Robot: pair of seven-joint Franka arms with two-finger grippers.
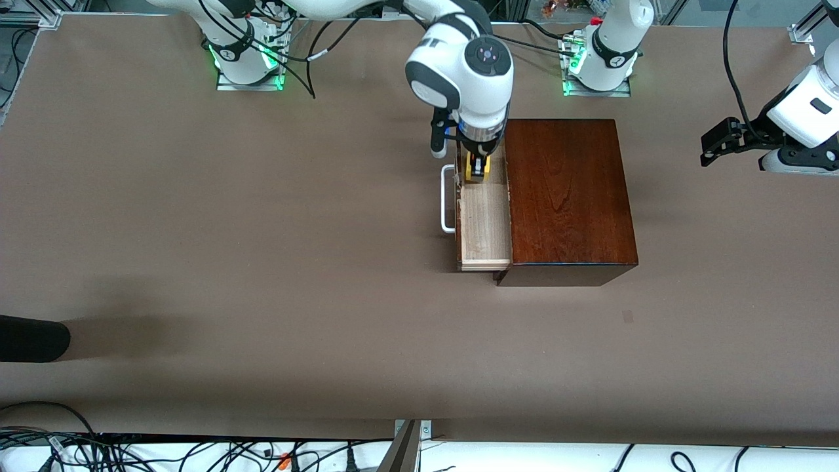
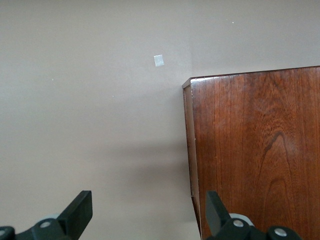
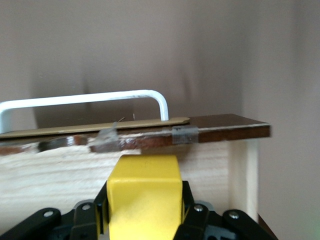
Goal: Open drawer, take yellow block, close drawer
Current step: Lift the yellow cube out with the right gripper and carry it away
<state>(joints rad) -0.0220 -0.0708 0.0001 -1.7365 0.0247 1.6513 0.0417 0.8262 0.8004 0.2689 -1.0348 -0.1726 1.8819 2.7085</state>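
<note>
Front view: right claw [image 1: 478, 169] grips smooth yellow block [image 1: 474, 167] over pale-wood drawer [image 1: 485, 226]; left claw [image 1: 714, 145] idle, released.

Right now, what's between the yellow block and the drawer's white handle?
Only the drawer's dark front panel, as the right wrist view shows. The right gripper holds the yellow block inside the drawer, with the handle outside that panel.

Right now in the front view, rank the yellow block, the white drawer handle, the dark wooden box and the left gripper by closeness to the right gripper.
1. Small yellow block: in the right gripper's jaws, over the pale wooden drawer.
2. White U-shaped handle: on the drawer's front.
3. Glossy dark mahogany box: beside the open drawer.
4. Left gripper: waiting, open, past the box.
</note>
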